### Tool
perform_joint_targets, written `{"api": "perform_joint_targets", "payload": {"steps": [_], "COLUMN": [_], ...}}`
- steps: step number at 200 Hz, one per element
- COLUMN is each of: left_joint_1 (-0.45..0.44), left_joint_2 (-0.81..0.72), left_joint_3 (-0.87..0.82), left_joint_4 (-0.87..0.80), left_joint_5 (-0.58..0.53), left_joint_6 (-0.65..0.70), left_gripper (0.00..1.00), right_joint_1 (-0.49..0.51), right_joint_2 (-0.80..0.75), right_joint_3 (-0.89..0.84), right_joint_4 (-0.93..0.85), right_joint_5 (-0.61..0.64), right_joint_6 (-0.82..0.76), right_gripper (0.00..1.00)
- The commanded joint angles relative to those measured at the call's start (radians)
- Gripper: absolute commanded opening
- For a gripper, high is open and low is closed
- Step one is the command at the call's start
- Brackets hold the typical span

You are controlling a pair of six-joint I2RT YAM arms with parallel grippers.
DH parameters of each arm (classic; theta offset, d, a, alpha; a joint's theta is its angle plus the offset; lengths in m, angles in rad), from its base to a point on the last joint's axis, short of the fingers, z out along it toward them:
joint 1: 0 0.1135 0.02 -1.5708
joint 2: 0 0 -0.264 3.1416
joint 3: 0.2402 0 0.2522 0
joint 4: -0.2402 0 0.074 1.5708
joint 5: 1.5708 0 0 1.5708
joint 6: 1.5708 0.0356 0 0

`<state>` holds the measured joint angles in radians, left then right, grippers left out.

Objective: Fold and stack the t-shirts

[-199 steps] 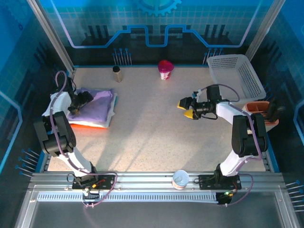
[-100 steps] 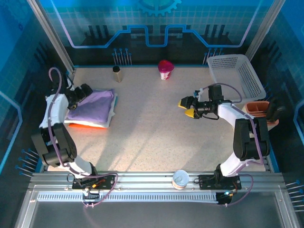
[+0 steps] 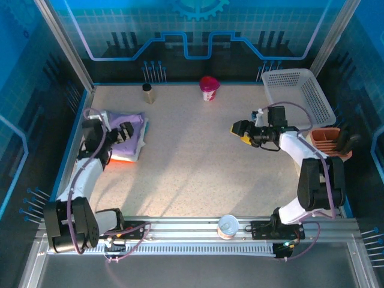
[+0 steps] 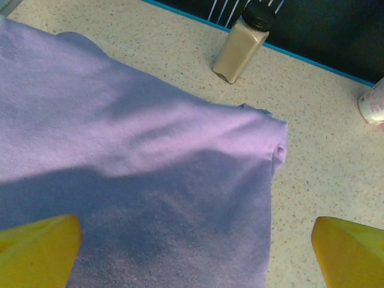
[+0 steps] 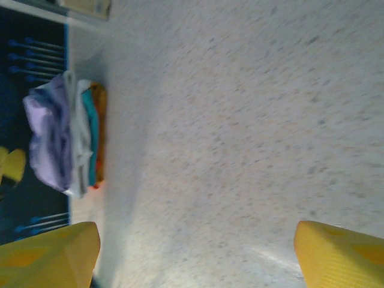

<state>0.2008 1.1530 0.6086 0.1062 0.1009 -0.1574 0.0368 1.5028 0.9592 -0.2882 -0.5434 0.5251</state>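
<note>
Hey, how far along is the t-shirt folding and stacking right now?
Done: the lavender t-shirt lies folded on top of the white shirt and orange shirt. In hand: nothing; the left fingers stand open above it, the right fingers open over the table. Left: likely only retracting the arms.

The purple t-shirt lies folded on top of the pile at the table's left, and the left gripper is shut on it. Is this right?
Not quite: the left gripper is open, its fingers wide apart over the purple t-shirt, gripping nothing, as the left wrist view shows. The rest is right.
</note>
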Motion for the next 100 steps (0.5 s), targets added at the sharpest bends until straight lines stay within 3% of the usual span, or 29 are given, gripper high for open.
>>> {"api": "perform_joint_targets", "payload": {"steps": [1, 28, 83, 100], "left_joint_1": [-0.02, -0.074, -0.138, -0.144], "left_joint_2": [-0.018, -0.004, 0.1, 0.122], "left_joint_3": [-0.06, -0.162, -0.277, -0.301], "left_joint_4": [0.203, 0.345, 0.6, 0.664], "left_joint_5": [-0.047, -0.101, -0.177, -0.176], "left_joint_6": [0.021, 0.031, 0.08, 0.082], "left_gripper": [0.99, 0.99, 0.99, 0.99], "right_joint_1": [-0.015, -0.015, -0.011, 0.001], "right_joint_2": [-0.06, -0.113, -0.263, -0.297], "right_joint_3": [0.004, -0.037, -0.299, -0.358], "right_joint_4": [-0.083, -0.084, 0.248, 0.335], "right_joint_5": [0.237, 0.418, 0.671, 0.698], "right_joint_6": [-0.104, -0.149, -0.243, -0.285], "right_gripper": [0.86, 0.86, 0.88, 0.98]}}
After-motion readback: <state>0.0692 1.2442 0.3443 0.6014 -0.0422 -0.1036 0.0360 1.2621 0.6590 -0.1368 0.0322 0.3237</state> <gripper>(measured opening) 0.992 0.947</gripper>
